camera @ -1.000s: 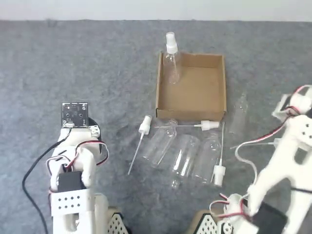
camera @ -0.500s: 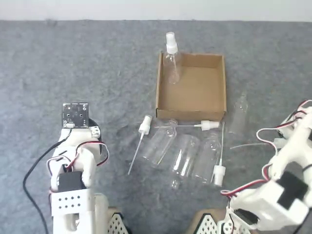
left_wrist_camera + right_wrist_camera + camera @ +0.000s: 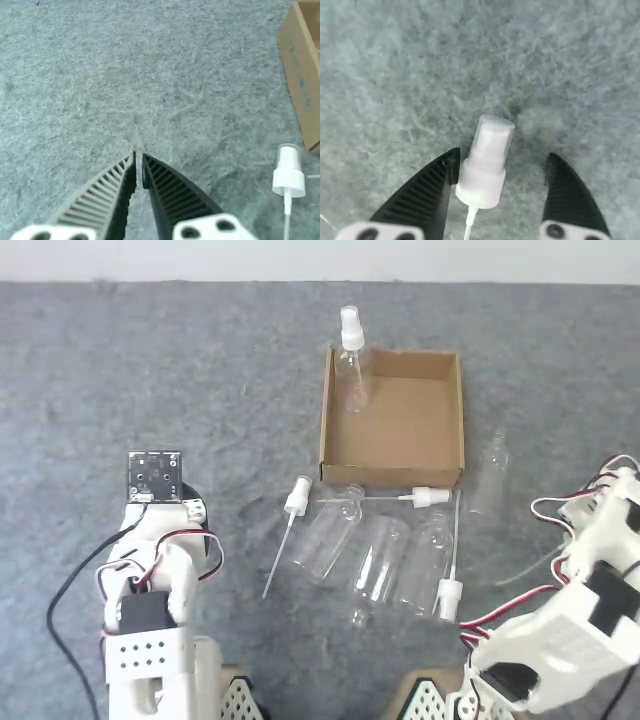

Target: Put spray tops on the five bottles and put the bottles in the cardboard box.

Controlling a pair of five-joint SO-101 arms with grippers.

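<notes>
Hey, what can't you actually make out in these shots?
Right wrist view: spray top sits inside the open right tool; contact unclear, tube cut off by the edge.
Left wrist view: cardboard box mostly cut off by the edge.
High view: clear bottles lying together overlap, outlines too faint.

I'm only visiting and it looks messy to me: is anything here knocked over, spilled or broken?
Nothing looks spilled or broken. Three capless bottles lie on their sides in front of the box, with loose spray tops scattered among them. One capped bottle stands upright in the box's corner.
</notes>
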